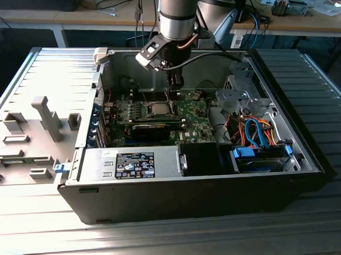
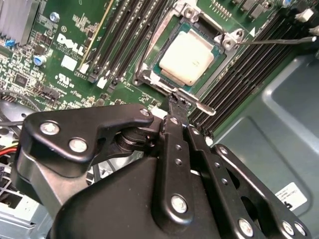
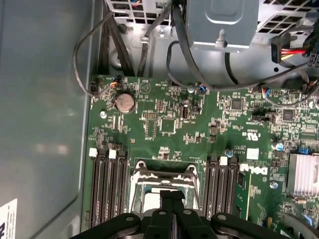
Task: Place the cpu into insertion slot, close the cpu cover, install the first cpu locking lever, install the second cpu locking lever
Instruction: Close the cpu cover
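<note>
Jaws clenched together, the gripper [image 2: 175,101] is masking one edge of the cpu cover [image 2: 155,47] framing the cpu [image 2: 187,56].

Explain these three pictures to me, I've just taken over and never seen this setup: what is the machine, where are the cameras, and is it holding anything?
A robot arm reaches down into an open computer case. The exterior view watches from outside. Both wrist views ride on the arm, looking along its black claw at the green motherboard. The silver cpu is seated on the board, with the cpu cover lying flat around it. The claw's fingers are together at the cover's edge. I cannot tell whether they pinch anything.
</note>
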Action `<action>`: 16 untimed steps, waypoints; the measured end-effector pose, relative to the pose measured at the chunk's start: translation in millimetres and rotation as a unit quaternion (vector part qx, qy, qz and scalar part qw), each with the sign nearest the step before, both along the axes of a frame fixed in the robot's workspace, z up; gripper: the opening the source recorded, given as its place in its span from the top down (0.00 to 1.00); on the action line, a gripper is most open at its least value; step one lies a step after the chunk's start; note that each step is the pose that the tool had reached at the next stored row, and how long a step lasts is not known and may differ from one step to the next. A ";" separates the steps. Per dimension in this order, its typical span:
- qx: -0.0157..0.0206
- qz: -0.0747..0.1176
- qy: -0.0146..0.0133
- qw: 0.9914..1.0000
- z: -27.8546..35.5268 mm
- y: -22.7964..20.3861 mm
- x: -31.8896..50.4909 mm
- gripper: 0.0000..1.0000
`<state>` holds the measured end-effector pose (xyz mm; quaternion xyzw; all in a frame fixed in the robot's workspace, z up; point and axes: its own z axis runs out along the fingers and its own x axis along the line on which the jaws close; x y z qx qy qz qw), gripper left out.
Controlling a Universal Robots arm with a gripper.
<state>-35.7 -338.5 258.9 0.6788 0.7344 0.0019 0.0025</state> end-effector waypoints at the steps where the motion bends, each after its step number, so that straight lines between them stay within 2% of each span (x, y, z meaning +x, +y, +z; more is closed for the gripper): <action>1: 0.000 0.000 -0.001 1.000 0.2 0.0 -2.0 0.89; 6: 0.000 0.000 -0.001 1.000 0.2 0.0 -12.1 0.89; 16: 0.000 0.000 -0.001 1.000 -0.2 0.0 -16.2 0.89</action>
